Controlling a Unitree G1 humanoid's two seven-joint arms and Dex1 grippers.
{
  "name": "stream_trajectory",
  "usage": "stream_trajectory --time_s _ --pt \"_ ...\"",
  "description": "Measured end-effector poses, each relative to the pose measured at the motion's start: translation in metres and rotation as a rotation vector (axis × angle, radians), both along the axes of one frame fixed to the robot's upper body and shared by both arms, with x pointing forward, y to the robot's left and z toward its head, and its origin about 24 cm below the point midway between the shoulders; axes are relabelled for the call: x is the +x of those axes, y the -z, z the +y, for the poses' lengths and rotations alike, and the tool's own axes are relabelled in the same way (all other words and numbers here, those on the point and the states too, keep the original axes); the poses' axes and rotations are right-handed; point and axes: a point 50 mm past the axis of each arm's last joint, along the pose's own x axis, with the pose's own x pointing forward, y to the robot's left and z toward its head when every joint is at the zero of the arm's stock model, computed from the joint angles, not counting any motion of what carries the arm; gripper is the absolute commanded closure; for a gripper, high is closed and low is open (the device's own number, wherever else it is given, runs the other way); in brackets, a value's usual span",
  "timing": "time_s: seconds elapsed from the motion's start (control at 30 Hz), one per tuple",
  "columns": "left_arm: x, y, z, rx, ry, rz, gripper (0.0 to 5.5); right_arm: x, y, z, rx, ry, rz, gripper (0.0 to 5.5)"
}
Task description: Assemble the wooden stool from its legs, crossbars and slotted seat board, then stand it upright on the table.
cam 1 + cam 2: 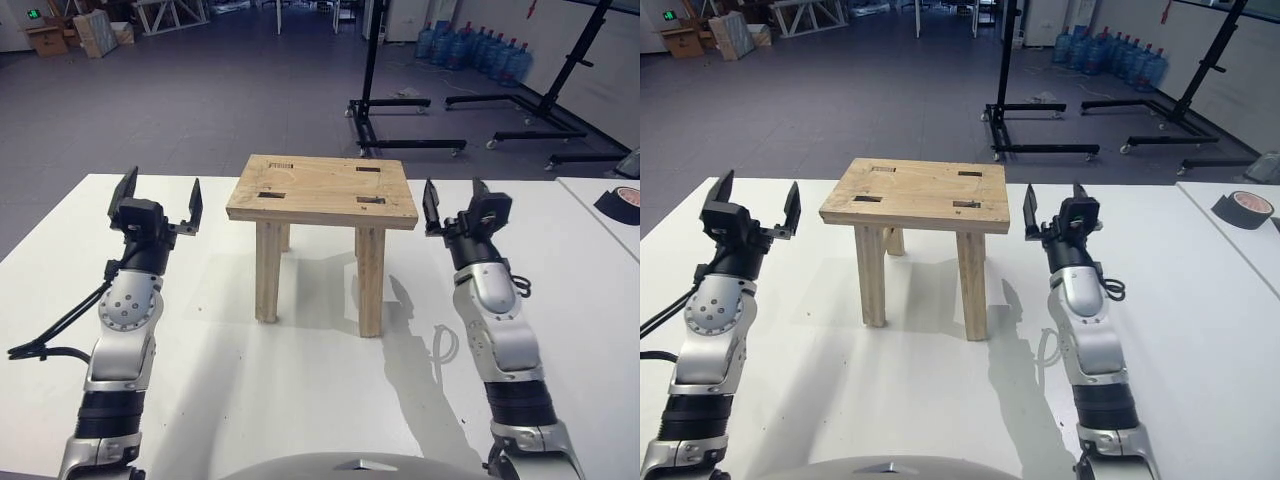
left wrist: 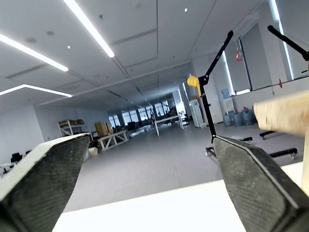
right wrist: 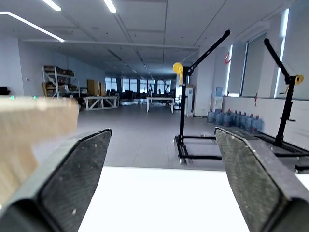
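Observation:
The wooden stool (image 1: 322, 192) stands upright on the white table (image 1: 300, 400), its slotted seat board on top and its legs under it. My left gripper (image 1: 160, 203) is raised to the stool's left, open, holding nothing. My right gripper (image 1: 452, 200) is raised to the stool's right, also open and empty. Neither touches the stool. In the left wrist view the seat's edge (image 2: 282, 112) shows beyond the open gripper (image 2: 149, 186). A blurred corner of the seat (image 3: 34, 118) shows in the right wrist view beside the open gripper (image 3: 161, 179).
A roll of black tape (image 1: 618, 203) lies on a neighbouring table at the far right. Black wheeled stands (image 1: 400, 110) and blue water bottles (image 1: 475, 45) are on the floor beyond the table. A black cable (image 1: 45, 335) runs off my left arm.

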Motion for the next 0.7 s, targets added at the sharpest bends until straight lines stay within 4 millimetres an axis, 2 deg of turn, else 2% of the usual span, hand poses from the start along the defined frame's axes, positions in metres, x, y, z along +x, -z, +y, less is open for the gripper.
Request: stream_trajectory --time_s 0.1,0.3,0.53,0.7 --pt "0.005 0.015 0.001 -0.042 0.000 0.049 0.91 0.001 0.008 0.000 -0.029 0.003 -0.011 1.57" --pt "0.016 0.020 -0.011 -0.083 0.070 0.080 0.91 -0.002 0.010 -0.004 -0.088 0.024 -0.056 1.57" --pt "0.016 0.024 -0.033 -0.084 0.093 0.085 0.91 -0.005 0.014 -0.010 -0.111 0.039 -0.058 1.57" --pt "0.017 0.026 -0.035 -0.065 0.047 0.096 0.91 -0.006 0.019 -0.013 -0.129 0.042 -0.047 1.57"
